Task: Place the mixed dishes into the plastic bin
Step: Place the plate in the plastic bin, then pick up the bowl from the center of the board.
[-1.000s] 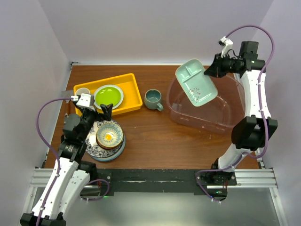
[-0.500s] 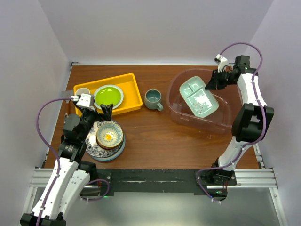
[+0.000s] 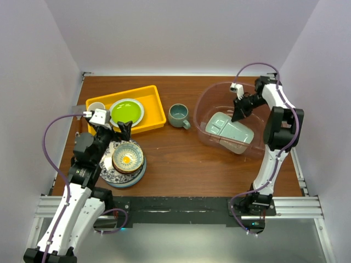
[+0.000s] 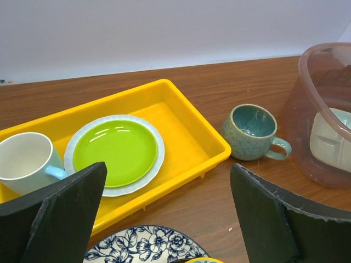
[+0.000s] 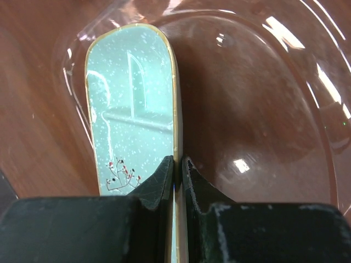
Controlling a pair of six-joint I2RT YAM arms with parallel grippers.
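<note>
Stock on your worktop (image 3: 175, 153), listed by position in the top view.

1. Right end effector (image 3: 237, 116): reaches down into the bin (image 3: 215, 97) at right of frame. Its fingers are clamped on one long rim of the green tray (image 3: 229, 130). In your right wrist view the two fingertips pinch that rim with no gap showing.
2. Green tray: inside the bin walls, toward the lower middle of the bin, divided face up. A small red-and-dark sprig mark shows near the held edge. You cannot tell whether it rests on the bin floor.
3. Mug (image 3: 178, 115): upright on the worktop at centre, just left of the bin, apart from it, handle toward the bin.
4. Yellow tray (image 3: 156, 104): upper left. It holds a lime plate (image 3: 126, 112) and, at its left end, a cup (image 3: 96, 107).
5. Bowl (image 3: 128, 157): lower left, yellow centre up, sitting on the blue plate (image 3: 109, 170).
6. Left end effector (image 3: 113, 131): above the upper edge of that stack, between it and the yellow tray. Fingers are spread wide with nothing between them. Your left wrist view looks past them to the yellow tray, the mug and the bin wall.
</note>
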